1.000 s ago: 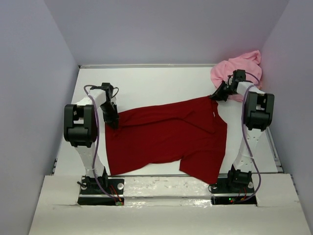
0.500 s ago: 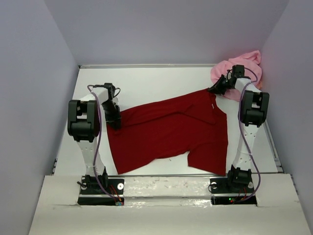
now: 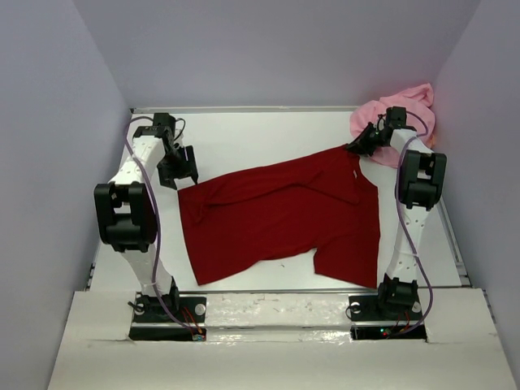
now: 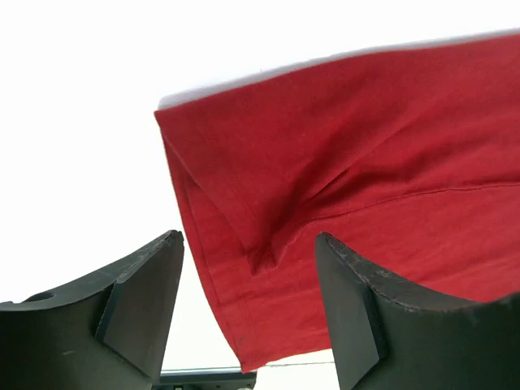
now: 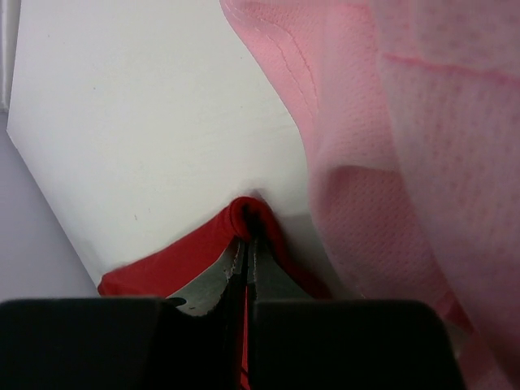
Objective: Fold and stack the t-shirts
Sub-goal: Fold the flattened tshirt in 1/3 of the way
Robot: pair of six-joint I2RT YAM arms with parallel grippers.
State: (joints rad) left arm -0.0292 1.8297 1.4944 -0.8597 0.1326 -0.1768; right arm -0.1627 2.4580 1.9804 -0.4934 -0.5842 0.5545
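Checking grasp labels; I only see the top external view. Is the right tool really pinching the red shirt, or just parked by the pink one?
Observer: Right wrist view: the right tool is shut on a bunched fold of the dark red shirt; the pink shirt lies alongside, ungripped.
Reviewer: And the left tool?
Observer: Left wrist view: the left tool is open, fingers apart, the dark red shirt's folded edge lying between and beyond them, ungripped.

Bare white table (image 3: 268, 134) open across the upper centre of the frame, dark red shirt (image 3: 284, 219) spread over the middle — pink shirt (image 3: 410, 101) heaped at upper right, walls (image 3: 57, 122) close either side
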